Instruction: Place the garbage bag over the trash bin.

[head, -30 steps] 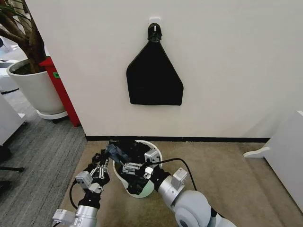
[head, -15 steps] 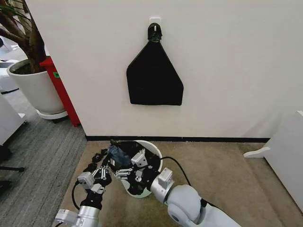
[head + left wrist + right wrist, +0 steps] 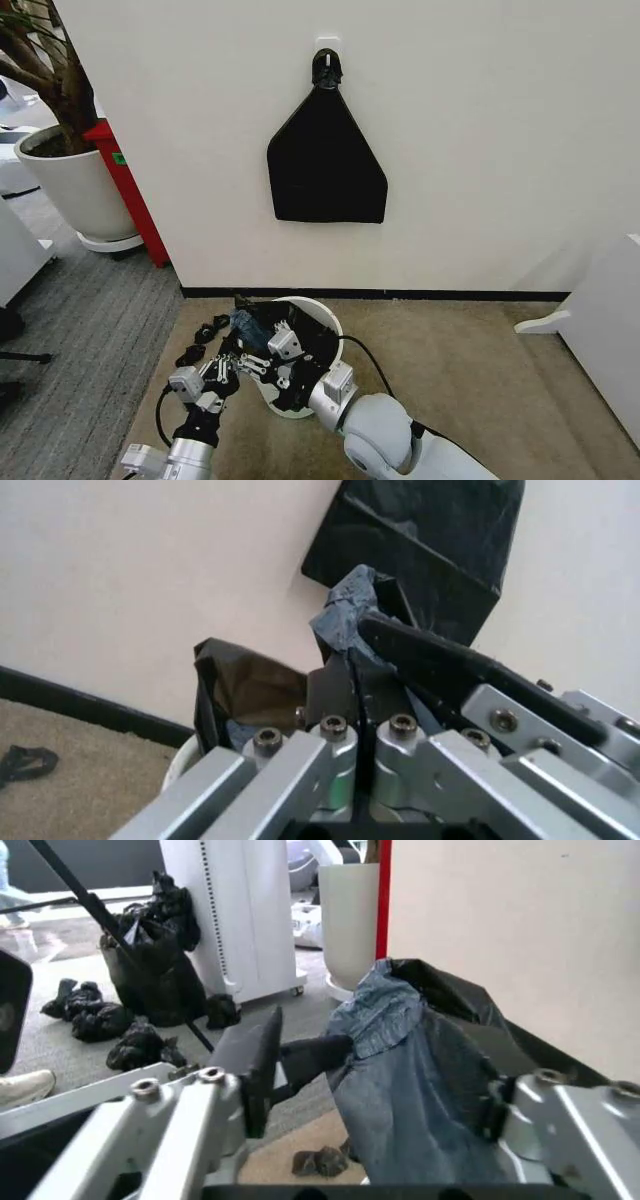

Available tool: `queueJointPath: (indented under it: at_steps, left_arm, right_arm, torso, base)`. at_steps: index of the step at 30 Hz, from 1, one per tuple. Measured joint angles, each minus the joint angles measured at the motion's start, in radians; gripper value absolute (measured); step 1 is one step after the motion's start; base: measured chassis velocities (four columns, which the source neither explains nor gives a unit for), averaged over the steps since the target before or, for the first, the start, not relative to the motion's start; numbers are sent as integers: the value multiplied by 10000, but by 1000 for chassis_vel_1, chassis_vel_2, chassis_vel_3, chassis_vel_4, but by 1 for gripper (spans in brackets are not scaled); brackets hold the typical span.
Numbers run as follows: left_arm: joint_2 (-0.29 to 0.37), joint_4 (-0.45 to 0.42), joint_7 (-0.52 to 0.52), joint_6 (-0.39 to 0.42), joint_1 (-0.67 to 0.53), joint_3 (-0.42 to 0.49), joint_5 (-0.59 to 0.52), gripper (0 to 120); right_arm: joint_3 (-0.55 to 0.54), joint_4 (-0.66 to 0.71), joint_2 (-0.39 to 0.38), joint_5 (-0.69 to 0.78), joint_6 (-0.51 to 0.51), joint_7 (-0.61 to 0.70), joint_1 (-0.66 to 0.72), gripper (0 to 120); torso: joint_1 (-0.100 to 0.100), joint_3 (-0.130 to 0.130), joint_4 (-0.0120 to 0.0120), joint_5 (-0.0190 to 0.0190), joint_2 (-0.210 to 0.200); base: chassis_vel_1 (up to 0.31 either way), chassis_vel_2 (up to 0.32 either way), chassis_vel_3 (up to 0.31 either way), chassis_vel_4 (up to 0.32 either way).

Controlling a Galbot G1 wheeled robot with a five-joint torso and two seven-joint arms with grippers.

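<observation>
The cream-white trash bin (image 3: pixel 322 318) stands on the carpet by the wall, with the black garbage bag (image 3: pixel 295 335) bunched over its mouth. My left gripper (image 3: pixel 228 352) is at the bin's left rim. In the left wrist view it (image 3: pixel 350 682) is shut on the bag's edge (image 3: pixel 250 686), with a crumpled fold (image 3: pixel 345 607) rising above the fingers. My right gripper (image 3: pixel 268 360) reaches across the bin's mouth, close beside the left one. In the right wrist view it (image 3: pixel 410 1076) stands open with a tall bluish-grey fold of the bag (image 3: pixel 420 1065) between its fingers (image 3: pixel 255 1057).
A flat black triangular sheet (image 3: pixel 325 165) hangs from a wall hook above the bin. A large white plant pot (image 3: pixel 75 190) and a red panel (image 3: pixel 130 190) stand at the left. Black scraps (image 3: pixel 205 330) lie on the carpet left of the bin. White furniture (image 3: pixel 600 330) sits at the right.
My right arm has swung left across the bin, bringing its gripper close to the left gripper. The left gripper has stayed at the bin's left rim, holding the bag.
</observation>
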Motion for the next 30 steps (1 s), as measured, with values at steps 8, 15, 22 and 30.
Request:
queueJointPath:
  at_steps: [8, 15, 22, 30]
  left_arm:
    - [-42, -62, 48, -71, 16, 6, 2, 0]
    - [-76, -94, 75, -77, 55, 25, 30, 0]
    - [-81, -98, 79, -87, 52, 16, 42, 0]
    - [-100, 1, 70, -87, 41, -3, 78, 0]
  right_arm:
    - [7, -41, 28, 30, 63, 104, -59, 25]
    - [21, -41, 46, 31, 135, 107, -98, 1]
    - [77, -4, 84, 90, 190, 159, -78, 0]
    - [136, 85, 155, 135, 237, 236, -98, 0]
  torso:
    - [0, 0, 2, 4, 0]
    - [0, 0, 0, 0, 0]
    - [0, 1, 0, 0, 0]
    - [0, 1, 0, 0, 0]
  base:
    - [0, 0, 0, 0]
    - [0, 0, 0, 0]
    - [0, 0, 0, 0]
    - [0, 0, 0, 0]
